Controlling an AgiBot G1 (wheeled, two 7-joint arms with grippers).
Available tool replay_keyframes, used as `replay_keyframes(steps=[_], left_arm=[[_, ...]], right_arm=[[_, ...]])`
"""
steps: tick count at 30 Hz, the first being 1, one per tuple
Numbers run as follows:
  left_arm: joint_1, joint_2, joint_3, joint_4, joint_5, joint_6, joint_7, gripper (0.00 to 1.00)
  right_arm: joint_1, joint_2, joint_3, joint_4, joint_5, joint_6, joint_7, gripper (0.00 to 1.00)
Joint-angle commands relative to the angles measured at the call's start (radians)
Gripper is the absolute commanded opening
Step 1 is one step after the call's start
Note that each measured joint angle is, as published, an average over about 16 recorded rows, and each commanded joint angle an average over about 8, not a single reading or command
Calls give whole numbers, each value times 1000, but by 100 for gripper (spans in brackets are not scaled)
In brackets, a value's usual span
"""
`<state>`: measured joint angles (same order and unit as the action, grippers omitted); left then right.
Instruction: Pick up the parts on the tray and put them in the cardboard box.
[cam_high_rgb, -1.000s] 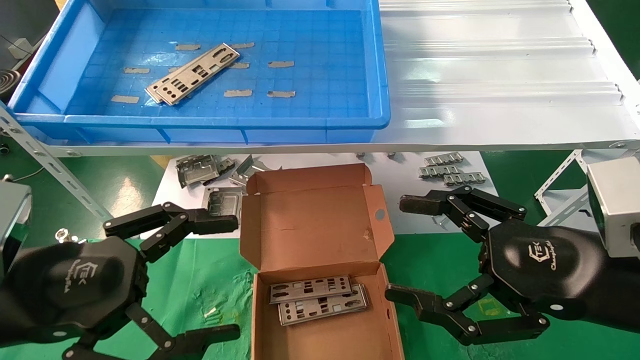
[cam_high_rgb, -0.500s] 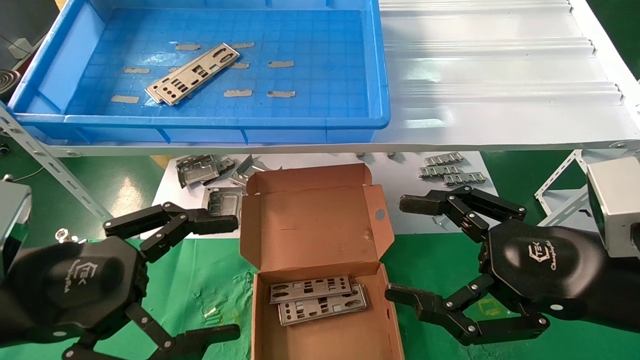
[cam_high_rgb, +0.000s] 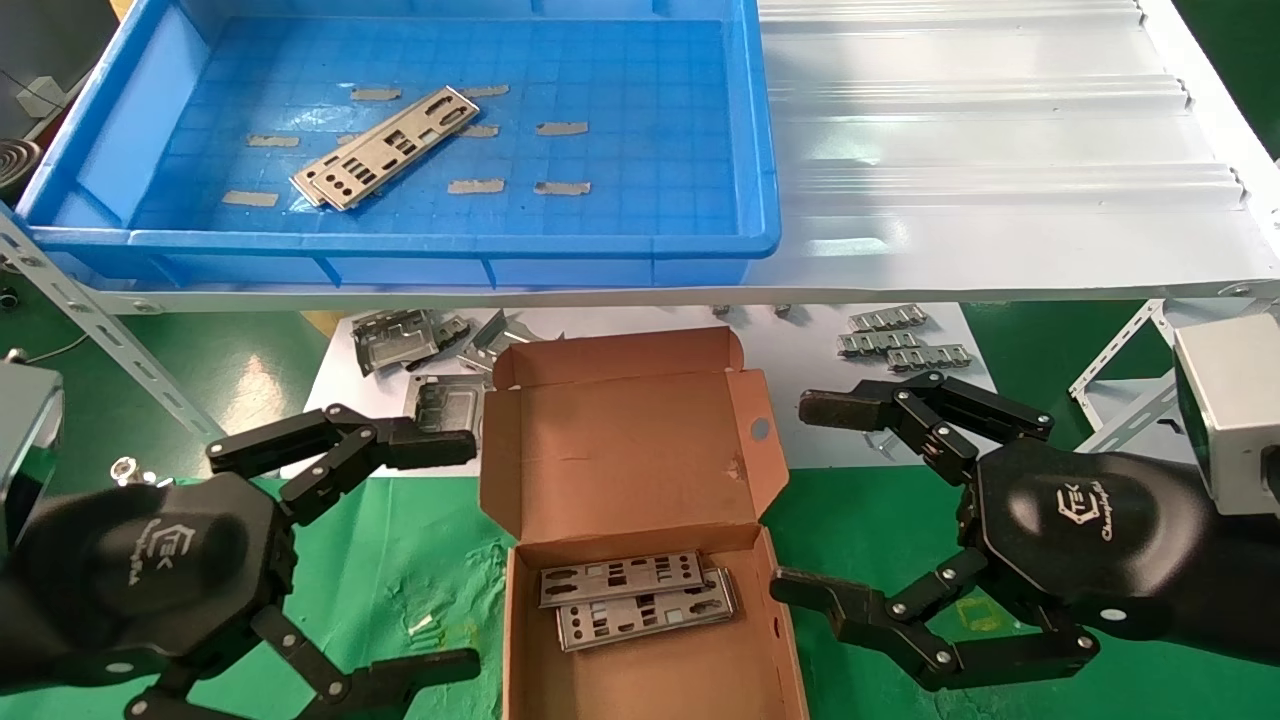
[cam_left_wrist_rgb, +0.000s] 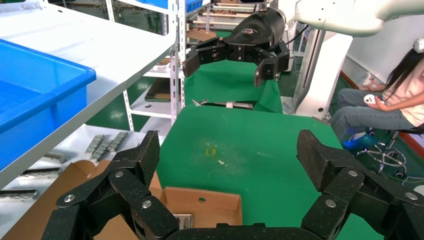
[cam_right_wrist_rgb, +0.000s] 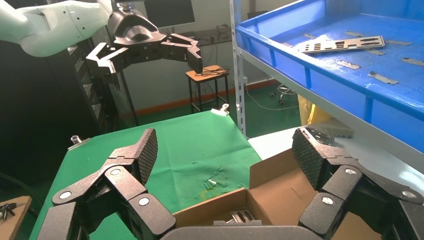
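Two stacked silver plates (cam_high_rgb: 385, 148) lie in the blue tray (cam_high_rgb: 760, 180) on the white shelf; they also show in the right wrist view (cam_right_wrist_rgb: 342, 44). The open cardboard box (cam_high_rgb: 630, 470) sits on the green cloth below, with two plates (cam_high_rgb: 635, 598) inside. My left gripper (cam_high_rgb: 455, 545) is open and empty to the left of the box. My right gripper (cam_high_rgb: 800, 495) is open and empty to the right of it. Each wrist view shows its own gripper open, left (cam_left_wrist_rgb: 230, 155) and right (cam_right_wrist_rgb: 225, 152), above the cloth and box.
Bent grey metal frames (cam_high_rgb: 400, 340) and ribbed strips (cam_high_rgb: 905, 340) lie on a white sheet behind the box, under the shelf. The white corrugated panel (cam_high_rgb: 1000, 150) lies right of the tray. Shelf braces (cam_high_rgb: 100, 330) slant down on both sides.
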<state>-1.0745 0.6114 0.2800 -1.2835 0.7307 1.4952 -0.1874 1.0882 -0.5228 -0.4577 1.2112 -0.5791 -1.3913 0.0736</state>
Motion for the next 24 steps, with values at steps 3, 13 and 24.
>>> replay_keyframes(steps=[3,13,24], left_arm=[[0,0,0,0,0,0,0,100],[0,0,0,0,0,0,0,100],[0,0,0,0,0,0,0,100]], right_arm=[[0,0,0,0,0,0,0,40],[0,0,0,0,0,0,0,0],[0,0,0,0,0,0,0,0]])
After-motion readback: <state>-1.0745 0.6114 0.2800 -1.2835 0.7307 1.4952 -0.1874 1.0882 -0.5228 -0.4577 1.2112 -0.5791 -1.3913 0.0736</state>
